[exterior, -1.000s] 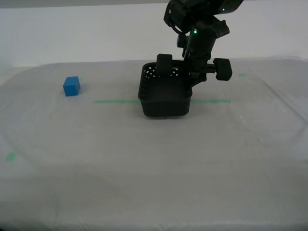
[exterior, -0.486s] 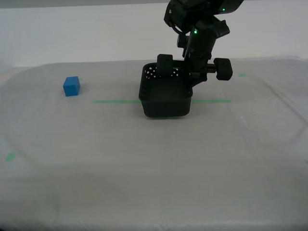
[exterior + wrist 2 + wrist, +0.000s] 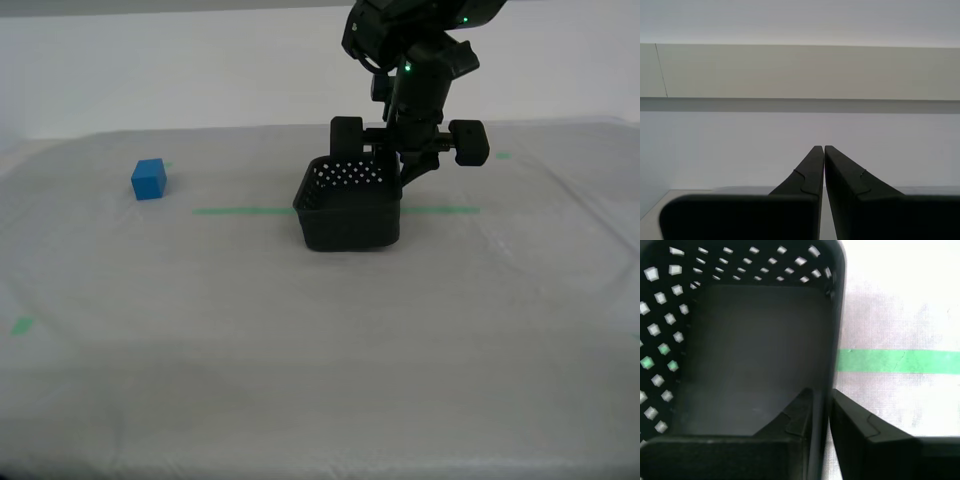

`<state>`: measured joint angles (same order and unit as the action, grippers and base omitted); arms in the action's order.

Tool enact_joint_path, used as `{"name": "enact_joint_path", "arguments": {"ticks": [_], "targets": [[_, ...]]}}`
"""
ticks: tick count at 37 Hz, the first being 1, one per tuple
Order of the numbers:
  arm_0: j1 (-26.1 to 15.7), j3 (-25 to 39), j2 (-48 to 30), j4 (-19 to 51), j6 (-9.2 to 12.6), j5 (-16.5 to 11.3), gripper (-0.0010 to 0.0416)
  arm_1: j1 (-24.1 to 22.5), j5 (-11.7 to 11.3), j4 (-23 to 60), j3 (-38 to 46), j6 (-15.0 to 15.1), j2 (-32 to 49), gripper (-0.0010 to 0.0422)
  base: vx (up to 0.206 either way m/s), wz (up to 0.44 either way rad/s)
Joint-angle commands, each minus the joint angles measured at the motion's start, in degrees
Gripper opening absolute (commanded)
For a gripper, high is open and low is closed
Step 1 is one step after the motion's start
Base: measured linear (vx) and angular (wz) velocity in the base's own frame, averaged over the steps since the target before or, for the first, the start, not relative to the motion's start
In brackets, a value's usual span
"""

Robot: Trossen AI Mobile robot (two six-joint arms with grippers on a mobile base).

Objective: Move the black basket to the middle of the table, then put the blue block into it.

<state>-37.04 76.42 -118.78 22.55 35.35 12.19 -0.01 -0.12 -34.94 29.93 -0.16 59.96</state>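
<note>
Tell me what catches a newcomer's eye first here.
The black basket sits mid-table on the green tape line, my first end effector straddling its wall. The blue block stands alone toward the exterior view's left, outside the basket.

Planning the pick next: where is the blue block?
The blue block sits on the table at the exterior view's left, far from the black basket.

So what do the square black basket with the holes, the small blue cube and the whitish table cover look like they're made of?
The square black perforated basket looks like moulded plastic, matte: rounded corners, thin smooth walls with neat square holes. The small blue cube has plain, even faces; it could be painted wood, foam or plastic, I can't tell which. The whitish table cover looks like thin cloth, matte with soft wrinkles.
</note>
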Motion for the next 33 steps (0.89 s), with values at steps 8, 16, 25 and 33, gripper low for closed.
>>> {"name": "enact_joint_path", "arguments": {"ticks": [8,16,25,33], "targets": [[-0.02,0.00,0.02,-0.22,0.15,1.20,0.0119,-0.02,-0.07,-0.31,0.07,0.17,0.00,0.0000,0.000,0.000],[-0.02,0.00,0.02,-0.22,0.13,1.18,0.0207,0.00,-0.07,-0.31,0.07,0.17,0.00,0.0000,0.000,0.000],[-0.04,0.00,0.02,-0.20,0.09,1.18,0.0337,-0.02,-0.07,-0.31,0.07,0.17,0.00,0.0000,0.000,0.000],[-0.04,0.00,0.02,-0.92,-2.56,1.20,0.0402,0.00,-0.07,-0.31,0.07,0.17,0.00,0.0000,0.000,0.000]]}}
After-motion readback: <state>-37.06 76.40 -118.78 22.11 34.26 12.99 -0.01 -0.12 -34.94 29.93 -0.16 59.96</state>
